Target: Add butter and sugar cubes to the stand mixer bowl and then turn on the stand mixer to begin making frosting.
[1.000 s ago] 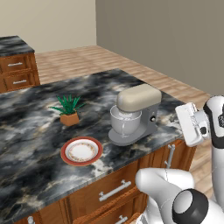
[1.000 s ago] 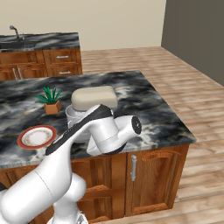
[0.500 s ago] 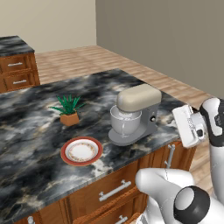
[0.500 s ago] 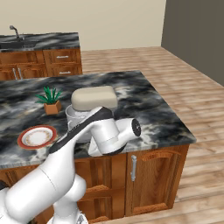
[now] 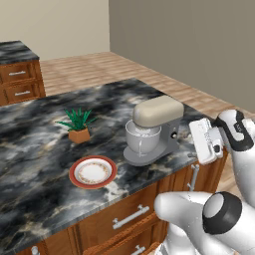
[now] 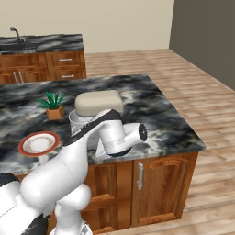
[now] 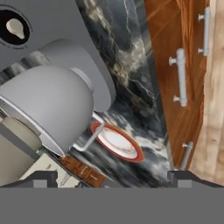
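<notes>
The grey stand mixer (image 5: 158, 130) stands near the island's front edge, its beige head lowered over the silvery stand mixer bowl (image 5: 142, 141). My gripper (image 5: 194, 152) hovers just right of the mixer at the counter's corner, open, with nothing between its fingers. In the hand view the fingertips (image 7: 42, 177) stand wide apart, looking past the bowl (image 7: 48, 105) and the mixer's flat base (image 7: 65, 26) with its dark control knob (image 7: 15, 27). Beyond them lies the red-rimmed plate (image 7: 116, 142). I cannot make out the butter or the sugar cubes. My arm covers the mixer's front in the right base view.
The plate (image 5: 93, 172) lies left of the mixer, near the counter's front edge. A small potted plant (image 5: 77, 125) stands behind it. Wooden cabinet doors with metal handles (image 5: 193, 175) run below the counter. A second counter with a sink (image 6: 18, 41) sits at the back.
My hand has drifted left, closer to the mixer's right side. The jaws stay open. Mixer, plate and plant have not moved.
</notes>
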